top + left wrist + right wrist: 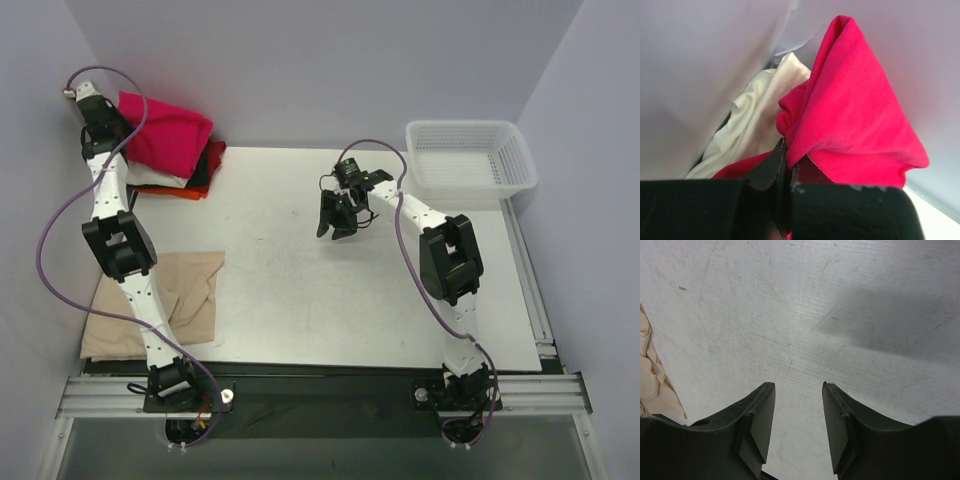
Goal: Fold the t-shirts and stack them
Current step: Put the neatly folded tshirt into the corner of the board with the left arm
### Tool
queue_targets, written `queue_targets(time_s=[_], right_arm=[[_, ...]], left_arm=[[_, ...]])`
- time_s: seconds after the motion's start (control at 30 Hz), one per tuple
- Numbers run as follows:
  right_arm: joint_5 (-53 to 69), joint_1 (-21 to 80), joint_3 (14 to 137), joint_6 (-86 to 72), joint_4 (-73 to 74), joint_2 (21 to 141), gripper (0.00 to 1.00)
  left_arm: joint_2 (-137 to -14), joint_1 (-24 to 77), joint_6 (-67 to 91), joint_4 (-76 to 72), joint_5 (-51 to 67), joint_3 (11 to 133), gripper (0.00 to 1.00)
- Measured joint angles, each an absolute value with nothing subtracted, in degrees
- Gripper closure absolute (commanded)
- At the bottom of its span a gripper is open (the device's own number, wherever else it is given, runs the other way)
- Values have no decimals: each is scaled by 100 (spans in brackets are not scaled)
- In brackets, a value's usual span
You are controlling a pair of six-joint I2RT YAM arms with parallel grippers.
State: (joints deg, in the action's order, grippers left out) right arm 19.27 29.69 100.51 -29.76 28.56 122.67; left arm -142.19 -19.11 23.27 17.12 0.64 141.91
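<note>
White arms (140, 292) — purple cables (105, 68); right gripper (335, 232) black.

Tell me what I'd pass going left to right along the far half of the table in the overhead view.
crimson t-shirt → right arm's fingers, open over bare table → white basket

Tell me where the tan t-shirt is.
In the top view, the tan t-shirt lies at the table's near-left corner, partly under the left arm.
</note>
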Motion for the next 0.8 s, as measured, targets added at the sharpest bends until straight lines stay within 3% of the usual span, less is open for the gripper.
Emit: queue_targets(time_s=[0.17, 0.2, 0.23, 0.43, 0.57, 0.8], right_arm=[[1927, 2969, 10079, -2976, 2895, 12269, 57], [1927, 2969, 10092, -2976, 2899, 12269, 57], [1927, 2969, 10114, -2974, 2910, 12269, 57], [1929, 2969, 10326, -2971, 2974, 12298, 57], [1929, 2967, 10416, -2956, 3004, 12392, 57], [1555, 2969, 10429, -2818, 3068, 12418, 57]], left_arm=[[-14265, -1909, 2331, 1712, -167, 14188, 98], [-14265, -1909, 2329, 1710, -191, 14182, 87], [-14265, -1907, 2322, 1704, -222, 14169, 58], [-14274, -1909, 2169, 1612, -375, 14025, 15], [-14276, -1885, 2158, 1608, -386, 14025, 5], [-14230, -1859, 2163, 1638, -311, 13983, 3]])
